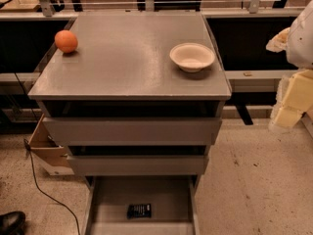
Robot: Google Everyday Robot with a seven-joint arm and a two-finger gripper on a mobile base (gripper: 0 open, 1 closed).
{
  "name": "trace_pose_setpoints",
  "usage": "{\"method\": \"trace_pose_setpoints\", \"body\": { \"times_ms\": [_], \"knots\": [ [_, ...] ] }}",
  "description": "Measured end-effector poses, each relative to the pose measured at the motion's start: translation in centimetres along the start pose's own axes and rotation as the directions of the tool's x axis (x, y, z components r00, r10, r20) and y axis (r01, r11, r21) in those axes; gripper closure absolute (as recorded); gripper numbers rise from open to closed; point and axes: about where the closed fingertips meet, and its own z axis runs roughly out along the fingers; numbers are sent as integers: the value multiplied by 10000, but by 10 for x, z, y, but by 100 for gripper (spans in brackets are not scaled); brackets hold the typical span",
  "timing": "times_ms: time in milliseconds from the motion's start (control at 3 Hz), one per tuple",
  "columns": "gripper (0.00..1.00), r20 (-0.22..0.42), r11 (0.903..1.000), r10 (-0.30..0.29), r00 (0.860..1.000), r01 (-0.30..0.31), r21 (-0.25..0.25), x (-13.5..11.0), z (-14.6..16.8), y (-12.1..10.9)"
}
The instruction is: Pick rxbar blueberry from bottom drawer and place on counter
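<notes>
Probably light and slick-wrapped, the rxbar blueberry, six o'clock in the bottom drawer, wants pinching across its width; gripper at three o'clock, fully open.

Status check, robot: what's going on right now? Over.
The end effector at right edge, outside the drawers. The rxbar blueberry flat on open bottom drawer floor, untouched. An orange and a bowl on counter; nothing covering the bar.

Gripper cut off at rt edge; bottom drawer front cropped; rxbar blueberry lettering unreadable.
</notes>
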Motion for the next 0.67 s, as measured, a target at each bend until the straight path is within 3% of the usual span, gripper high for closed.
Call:
{"method": "trace_pose_setpoints", "body": {
  "times_ms": [333,667],
  "knots": [
    [0,50,10000,-1,10000,1,66,-1,0,0],
    [0,238,10000,9,9997,-8,-27,-7,21,10]
  ]
}}
